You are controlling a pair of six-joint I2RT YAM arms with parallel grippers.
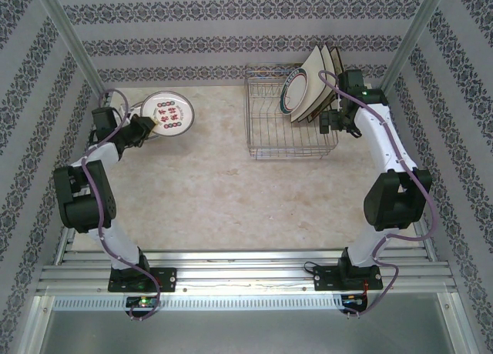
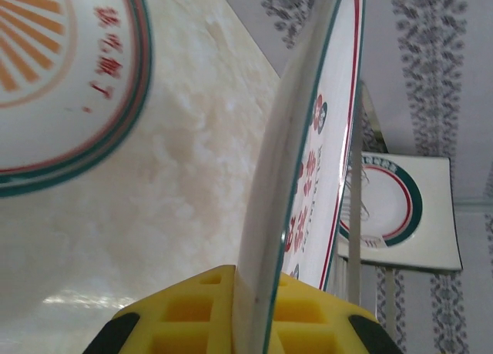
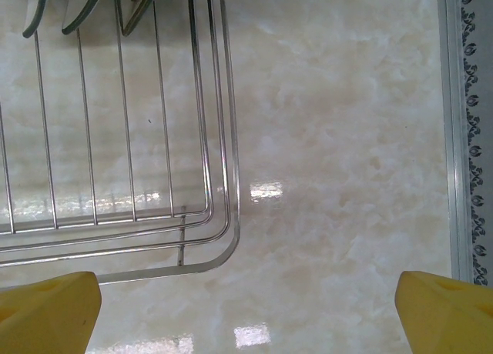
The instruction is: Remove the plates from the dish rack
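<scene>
Presently the left claw is clamped on the rim of a round white plate with red motifs, at ten o'clock over the pale marble surface; a round white plate with orange rays lies close by (flat on the marble); the silver wire dish rack sits at one o'clock, a teal-rimmed round plate and cream square plates leaning at its three o'clock end; the right claw hangs wide apart by the rack's corner.

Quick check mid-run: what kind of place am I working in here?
Probably a staged robot test cell, not a real kitchen: wallpapered panels in aluminium framing, a marble-look tabletop, and a wire dish rack holding plates.
</scene>
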